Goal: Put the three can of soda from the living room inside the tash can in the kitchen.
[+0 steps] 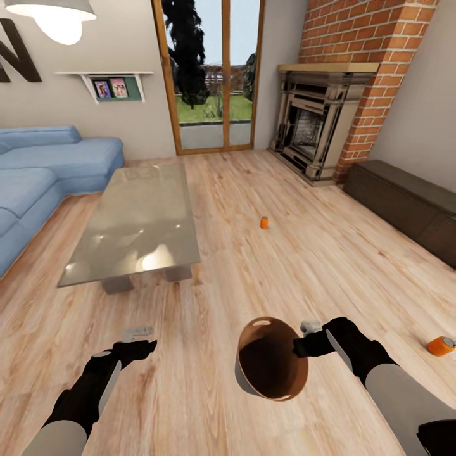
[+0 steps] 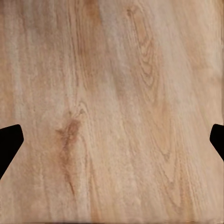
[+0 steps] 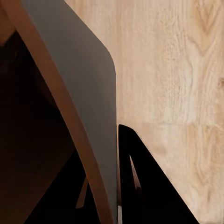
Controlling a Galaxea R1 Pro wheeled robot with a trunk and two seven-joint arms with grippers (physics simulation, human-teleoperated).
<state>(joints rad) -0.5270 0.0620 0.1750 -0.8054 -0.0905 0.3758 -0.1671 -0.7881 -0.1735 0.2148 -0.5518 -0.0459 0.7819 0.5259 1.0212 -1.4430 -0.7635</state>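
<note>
The tash can [image 1: 241, 375], brown inside and pale grey outside, hangs tilted just above the wooden floor in front of me. My right gripper [image 1: 303, 339] is shut on its rim. In the right wrist view the tash can wall [image 3: 79, 70] runs between the two fingers, with one finger [image 3: 149, 191] outside it. One orange can of soda [image 1: 264, 222] stands upright on the floor ahead. Another orange can of soda [image 1: 441, 346] stands upright at the right. My left gripper [image 1: 142, 339] hovers open over bare floor, as the left wrist view shows [image 2: 112, 144].
A glass coffee table [image 1: 136, 221] stands ahead on the left, with a blue sofa [image 1: 38, 171] beyond it. A brick fireplace [image 1: 316, 120] and a dark low cabinet [image 1: 411, 202] line the right side. Glass doors [image 1: 209, 76] are at the back.
</note>
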